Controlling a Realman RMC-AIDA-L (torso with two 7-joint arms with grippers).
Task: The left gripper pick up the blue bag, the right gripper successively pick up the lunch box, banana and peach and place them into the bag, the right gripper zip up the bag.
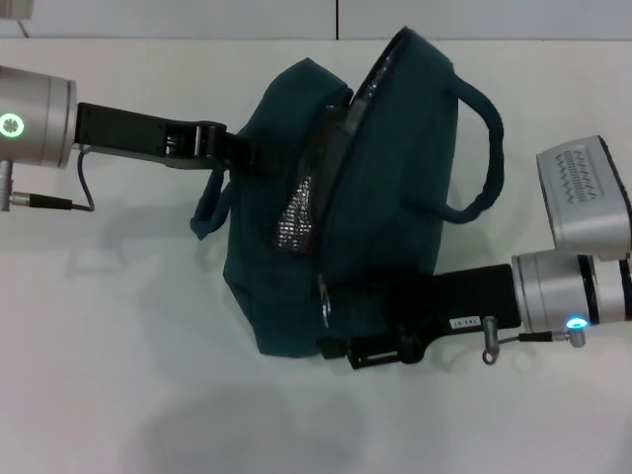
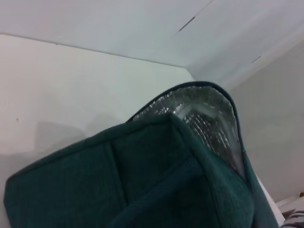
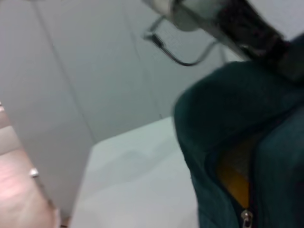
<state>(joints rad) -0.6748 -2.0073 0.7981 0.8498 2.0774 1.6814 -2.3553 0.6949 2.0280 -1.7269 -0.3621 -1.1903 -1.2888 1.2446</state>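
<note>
Over the middle of the white bench [image 1: 118, 395], my right pincer [image 1: 341, 348] sits at the lower corner of the blue bag [image 1: 385, 207], just beside the silver ring pull [image 1: 324, 301]; whether its fingers are spread or pinching the pull, I cannot tell. The zipping step looks to be in hand: the mouth gapes along most of its length, silver foil lining [image 1: 296, 212] showing in the slit, and my right wrist view catches the banana [image 3: 235, 173] yellow inside, above the zipper slider [image 3: 246, 219]. The lunch box and peach are not visible, presumably inside. Farther off, my left pincer [image 1: 237, 148] is pressed together on the bag's upper edge, holding it. Next, I judge, comes a steady draw of the pull along the seam against that hold.
</note>
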